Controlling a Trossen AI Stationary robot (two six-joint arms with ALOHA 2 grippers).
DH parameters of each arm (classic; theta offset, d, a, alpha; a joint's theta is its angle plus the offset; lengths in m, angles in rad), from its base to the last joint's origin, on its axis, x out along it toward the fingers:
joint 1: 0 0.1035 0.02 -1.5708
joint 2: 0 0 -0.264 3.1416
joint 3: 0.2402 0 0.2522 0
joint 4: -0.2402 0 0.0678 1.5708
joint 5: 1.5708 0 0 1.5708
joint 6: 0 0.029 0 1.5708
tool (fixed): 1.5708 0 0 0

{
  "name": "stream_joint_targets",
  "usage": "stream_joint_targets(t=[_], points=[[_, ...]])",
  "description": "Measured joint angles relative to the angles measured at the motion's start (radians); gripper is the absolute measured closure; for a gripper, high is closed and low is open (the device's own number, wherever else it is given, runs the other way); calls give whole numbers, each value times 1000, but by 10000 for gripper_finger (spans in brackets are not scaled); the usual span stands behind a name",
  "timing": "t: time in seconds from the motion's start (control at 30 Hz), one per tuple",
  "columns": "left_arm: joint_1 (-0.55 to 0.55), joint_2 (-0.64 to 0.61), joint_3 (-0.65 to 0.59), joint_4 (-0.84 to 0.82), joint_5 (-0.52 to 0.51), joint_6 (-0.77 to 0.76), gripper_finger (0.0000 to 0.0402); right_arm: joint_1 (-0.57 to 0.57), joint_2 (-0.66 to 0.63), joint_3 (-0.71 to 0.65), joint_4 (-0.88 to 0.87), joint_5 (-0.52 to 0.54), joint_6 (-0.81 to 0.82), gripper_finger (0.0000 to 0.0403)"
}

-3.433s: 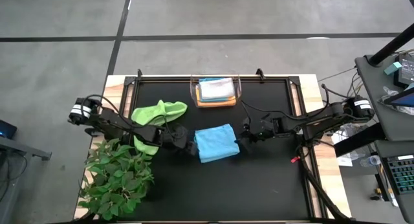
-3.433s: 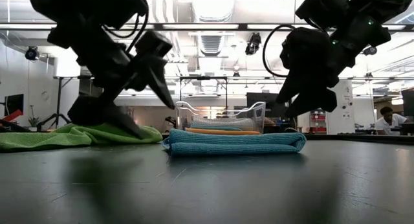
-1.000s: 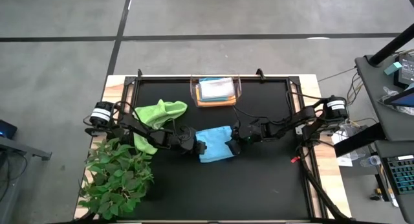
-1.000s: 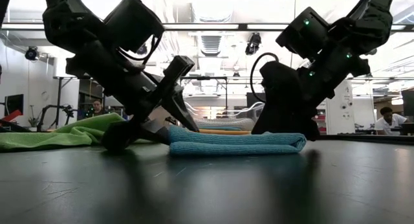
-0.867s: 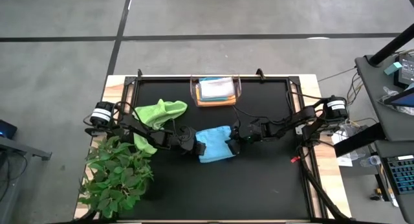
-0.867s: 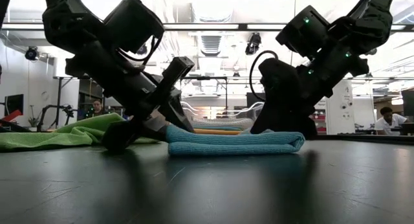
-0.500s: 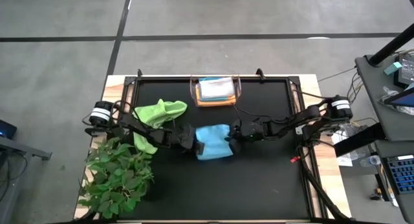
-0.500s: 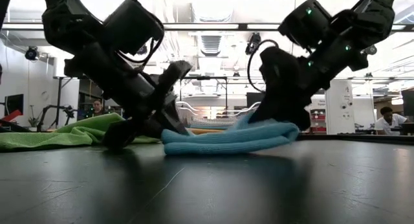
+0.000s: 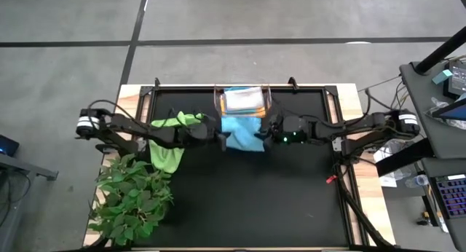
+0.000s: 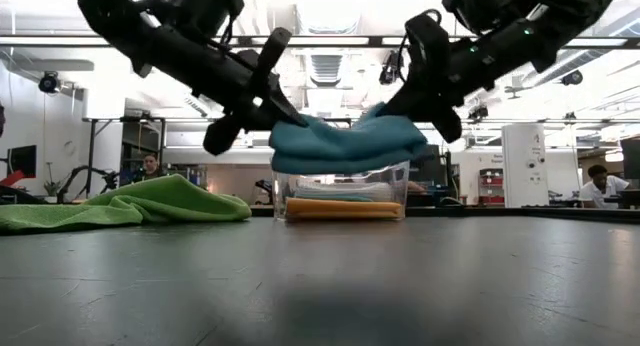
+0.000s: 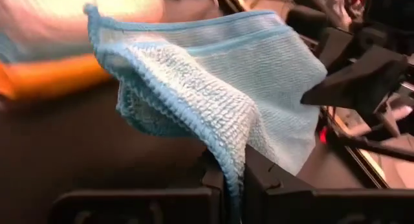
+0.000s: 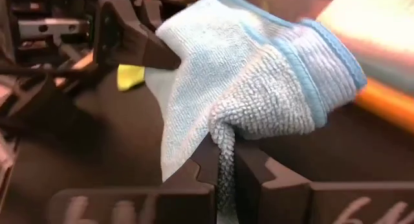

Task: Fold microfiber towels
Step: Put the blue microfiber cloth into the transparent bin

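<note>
High view: folded light blue towel now lifted off the black table and carried back toward the clear bin, no longer lying flat mid-table as it was half a second ago. Low view confirms: towel in the air, hanging just above the bin, bowed into a soft bundle instead of the neat flat slab seen earlier. Arms raised and stretched further out from both sides.

Left gripper clamped shut on the towel's left edge; in the left wrist view, dark fingers pinched tight with the cloth's stitched hem trapped between them. Right gripper likewise closed on the right edge, fingers nipping a thick fold of pile in the right wrist view.

Towel: looped, nubbly microfiber with a smoother ribbed border, draping and sagging between the 2 grips. Bin: clear rigid plastic, holding stacked folded cloths, orange at the bottom, pale one on top. Lime green towel crumpled on the table's left side, beside the leafy plant.
</note>
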Motion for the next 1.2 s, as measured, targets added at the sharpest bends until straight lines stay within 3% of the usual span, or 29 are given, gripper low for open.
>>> stream_joint_targets(t=[0.43, 0.83, 1.2], points=[[184, -26, 4, 71, 12, 137, 400, -196, 41, 192, -152, -1, -238, 390], [336, 29, 154, 52, 95, 321, 401, -356, 138, 366, -259, -6, -397, 390], [404, 142, 319, -264, 110, 339, 401, -441, 258, 524, -476, -8, -449, 390]])
